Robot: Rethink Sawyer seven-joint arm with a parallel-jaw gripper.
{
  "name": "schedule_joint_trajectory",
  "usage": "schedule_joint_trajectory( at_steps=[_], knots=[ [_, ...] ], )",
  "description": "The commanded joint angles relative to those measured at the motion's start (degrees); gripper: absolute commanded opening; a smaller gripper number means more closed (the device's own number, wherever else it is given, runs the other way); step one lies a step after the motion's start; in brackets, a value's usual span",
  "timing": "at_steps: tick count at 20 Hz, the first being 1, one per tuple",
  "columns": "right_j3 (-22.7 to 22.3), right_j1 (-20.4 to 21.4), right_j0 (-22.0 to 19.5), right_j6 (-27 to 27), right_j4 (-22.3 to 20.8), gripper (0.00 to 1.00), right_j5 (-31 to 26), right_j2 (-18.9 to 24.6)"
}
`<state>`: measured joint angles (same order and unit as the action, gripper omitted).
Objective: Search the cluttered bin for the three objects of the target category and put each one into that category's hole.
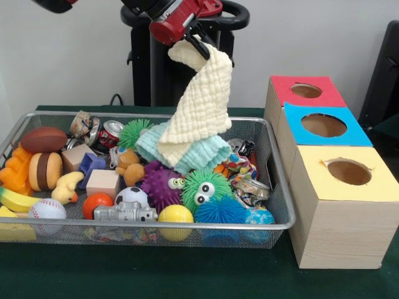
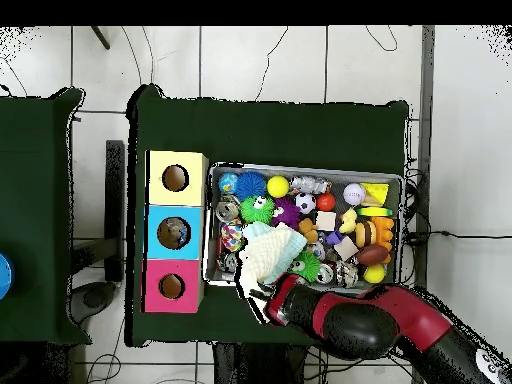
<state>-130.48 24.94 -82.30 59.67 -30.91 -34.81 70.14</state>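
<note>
1. At frame centre, wire bin (image 1: 282, 205) crammed with toys; gripper (image 1: 198, 45) pinches cream cloth (image 1: 201, 99) above it.
2. Right: yellow box (image 1: 340, 215), blue box (image 1: 323, 128), red box (image 1: 305, 92).
3. Green table (image 1: 156, 274), white wall (image 1: 68, 56).

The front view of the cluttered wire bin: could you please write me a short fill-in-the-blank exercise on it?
1. The red hand grips a cream waffle-weave ____.
2. The cloth's lower end rests on a folded pale ____ cloth.
3. The box nearest the camera has a ____ top.

Missing words: cloth; blue; yellow
</note>
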Motion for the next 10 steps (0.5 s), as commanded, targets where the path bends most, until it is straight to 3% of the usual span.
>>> schedule_joint_trajectory(
  at_steps=[1, 10],
  knots=[
    [5.0, 1.3, 1.5, 5.2, 0.4, 0.00, 1.4, -4.5],
    [6.8, 4.1, 1.7, 3.9, -0.1, 0.00, -1.2, -5.8]
  ],
)
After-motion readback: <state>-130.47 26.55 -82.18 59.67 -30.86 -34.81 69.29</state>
